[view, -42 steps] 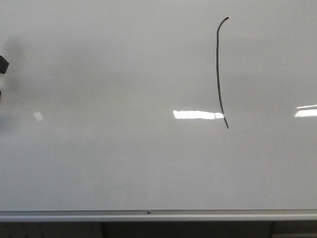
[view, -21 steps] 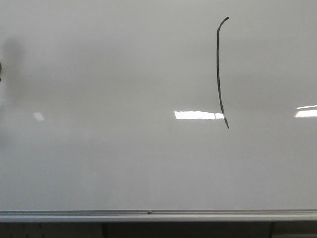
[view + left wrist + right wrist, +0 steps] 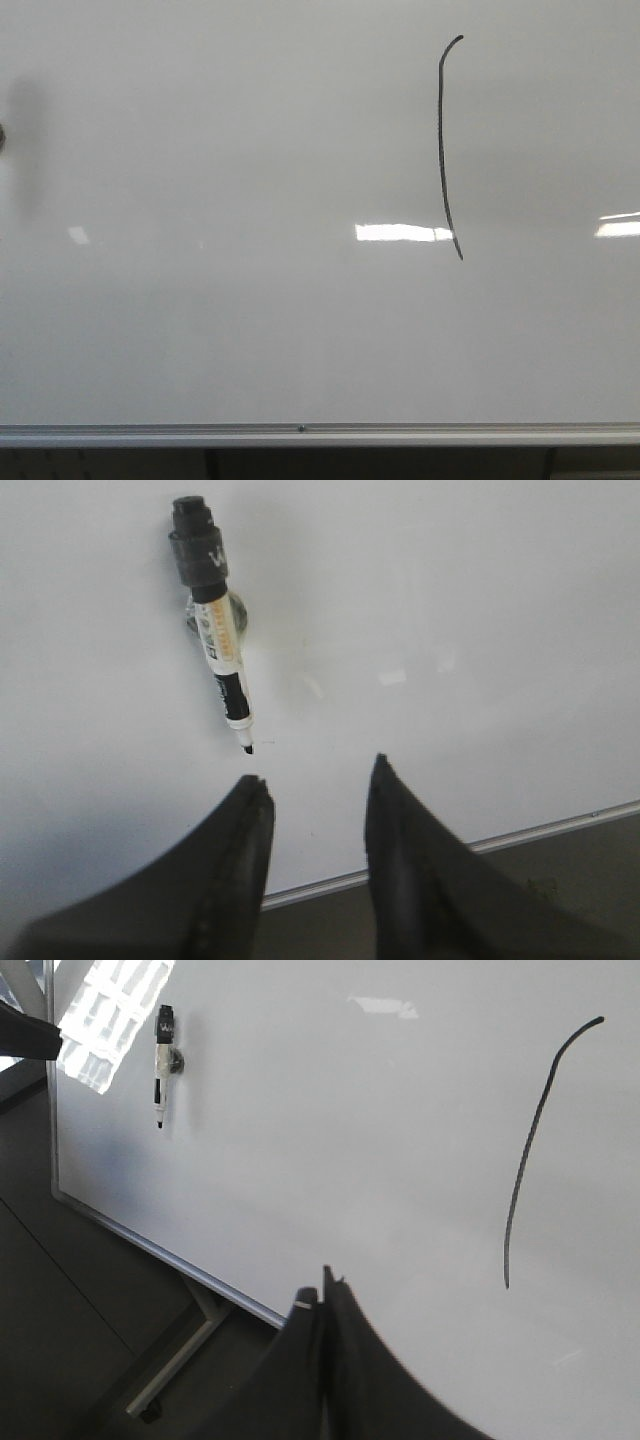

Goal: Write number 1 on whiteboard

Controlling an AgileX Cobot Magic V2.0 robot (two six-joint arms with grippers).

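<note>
Standing finished on the glossy grey-white, silver-framed whiteboard, the thin black marker-stroke number 1; the black-topped white marker hangs parked, left gripper parted and empty, right gripper closed on nothing — seemingly only retreat remains.

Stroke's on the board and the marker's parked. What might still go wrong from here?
1. The marker hangs on the whiteboard with its tip bare and no cap seen; it may dry out or smudge.
2. The left gripper is open just below that tip, so a lift might knock the marker off.
3. The number 1 may be wet; the shut right gripper could smear it.
</note>
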